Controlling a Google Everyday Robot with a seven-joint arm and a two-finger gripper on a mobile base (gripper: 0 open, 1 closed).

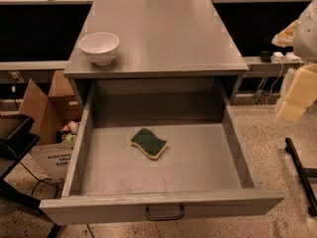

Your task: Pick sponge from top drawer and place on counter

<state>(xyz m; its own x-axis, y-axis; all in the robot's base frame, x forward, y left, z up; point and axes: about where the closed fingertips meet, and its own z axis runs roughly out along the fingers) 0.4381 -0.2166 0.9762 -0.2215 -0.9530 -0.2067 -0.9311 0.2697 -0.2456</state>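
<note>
The sponge (pixel 148 143) lies flat on the floor of the open top drawer (pixel 163 207), near its middle, dark green face up with the pale yellow foam showing at its near edge. The drawer is pulled fully out, its dark wire handle (pixel 164 213) at the front. The grey counter (pixel 158 33) tops the cabinet behind it. My gripper (pixel 295 99), with cream-yellow pads, hangs at the right edge of the view, outside and to the right of the drawer and well apart from the sponge. It holds nothing that I can see.
A white bowl (pixel 99 47) stands on the counter's front left corner. An open cardboard box (pixel 47 118) sits on the floor left of the cabinet. A dark stand (pixel 12 138) is at far left. A black bar (pixel 299 170) lies on the floor at right.
</note>
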